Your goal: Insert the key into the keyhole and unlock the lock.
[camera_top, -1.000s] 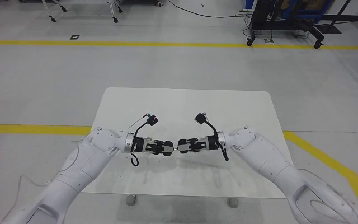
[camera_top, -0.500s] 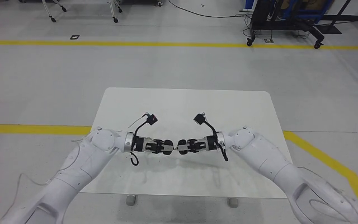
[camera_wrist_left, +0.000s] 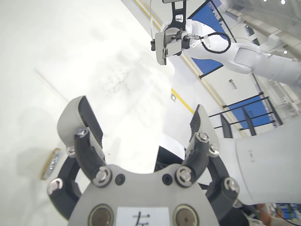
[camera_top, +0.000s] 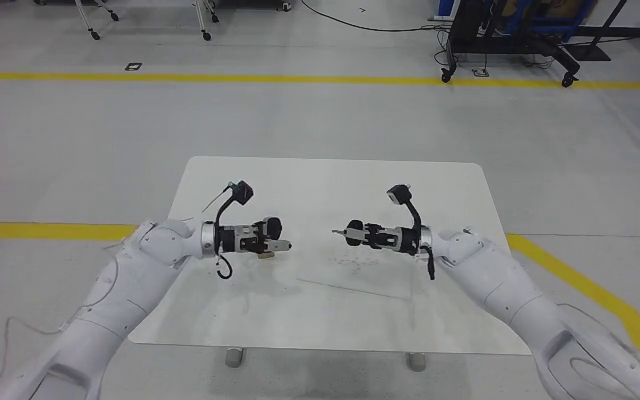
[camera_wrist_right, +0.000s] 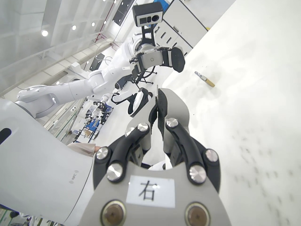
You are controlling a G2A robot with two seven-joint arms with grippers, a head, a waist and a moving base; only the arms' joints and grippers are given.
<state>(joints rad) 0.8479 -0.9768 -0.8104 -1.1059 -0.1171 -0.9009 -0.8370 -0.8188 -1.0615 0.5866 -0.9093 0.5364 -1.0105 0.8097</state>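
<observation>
- The left end effector (camera_wrist_left: 141,109) hangs over the white worktop (camera_top: 400,190), its jaws spread wide with nothing between them.
- The brass lock (camera_wrist_left: 50,164) lies on the worktop just beside that end effector, apart from its fingers.
- The right end effector (camera_wrist_right: 157,95) faces the left one from well apart. It is pinched tight on the key (camera_wrist_right: 156,89), a thin sliver at its fingertips.
- Scuffed worktop lies between the two end effectors, and yellow floor lines (camera_top: 300,78) run beyond the worktop.
- The right wrist view shows the lock's silver end, out past the key. From above the lock is a tan speck by the left end effector, and the key barely shows.
</observation>
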